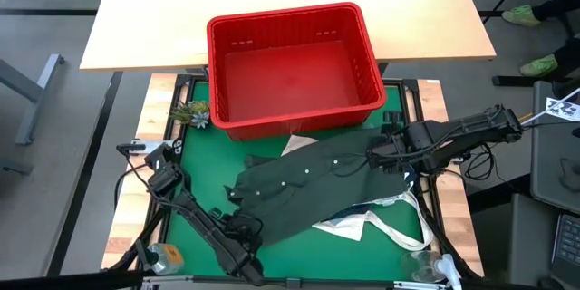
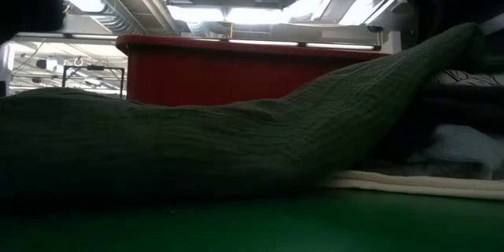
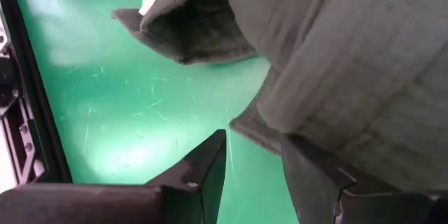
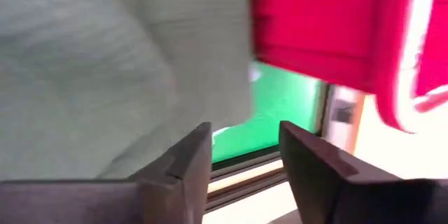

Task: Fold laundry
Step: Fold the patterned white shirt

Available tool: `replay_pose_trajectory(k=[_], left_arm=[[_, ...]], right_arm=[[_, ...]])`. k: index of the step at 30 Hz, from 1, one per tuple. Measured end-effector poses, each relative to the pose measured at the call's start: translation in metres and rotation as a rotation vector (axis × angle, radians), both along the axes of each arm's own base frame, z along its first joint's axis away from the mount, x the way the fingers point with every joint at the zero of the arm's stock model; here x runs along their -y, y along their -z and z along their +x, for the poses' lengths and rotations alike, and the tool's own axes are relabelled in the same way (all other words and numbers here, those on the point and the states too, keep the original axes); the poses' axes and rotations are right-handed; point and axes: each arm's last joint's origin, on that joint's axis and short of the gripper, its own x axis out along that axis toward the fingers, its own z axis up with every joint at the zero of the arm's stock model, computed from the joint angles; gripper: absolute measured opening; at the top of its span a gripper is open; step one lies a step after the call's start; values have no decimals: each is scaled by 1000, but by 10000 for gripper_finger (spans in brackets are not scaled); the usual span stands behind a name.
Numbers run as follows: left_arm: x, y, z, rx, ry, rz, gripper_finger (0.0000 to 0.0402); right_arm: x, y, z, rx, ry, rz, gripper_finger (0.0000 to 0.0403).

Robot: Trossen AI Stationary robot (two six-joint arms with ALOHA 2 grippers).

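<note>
olive shirt (image 1: pixel 304 190) spread, both claws open

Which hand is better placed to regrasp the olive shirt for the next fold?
Probably the left hand: its open fingers sit right at a hem of the olive shirt. The right hand, also open, points past the cloth toward the red basket.

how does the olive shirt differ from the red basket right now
The olive shirt is soft and lies spread on the green mat with one end up in the air; the red basket is rigid, slotted and stands upright. The shirt is dull dark green, the basket bright red. Both sit on the work surface, the basket behind the shirt.
</note>
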Motion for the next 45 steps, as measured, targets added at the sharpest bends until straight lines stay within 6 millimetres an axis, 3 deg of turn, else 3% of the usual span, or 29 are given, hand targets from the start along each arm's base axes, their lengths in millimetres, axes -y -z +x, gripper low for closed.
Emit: replay_pose_trajectory(k=[8, 16, 21, 31, 40, 45], left_arm=[[11, -23, 8, 21, 94, -101, 120], [19, -43, 18, 117, 148, -159, 110], [24, -42, 23, 169, 173, -200, 110], [40, -38, 45, 301, 432, -351, 110], [40, -33, 55, 368, 481, -365, 110], [40, -33, 55, 366, 490, -363, 110]], right_arm=[[-10, 3, -2, -83, 30, 360, 188], [-19, 3, -5, -103, 224, 582, 182], [-36, 3, -9, -117, 154, 582, 182], [-88, 6, -17, 15, -75, 517, 182], [-125, 31, -17, -21, -179, 327, 182], [-135, 48, -9, -32, -168, 196, 182]])
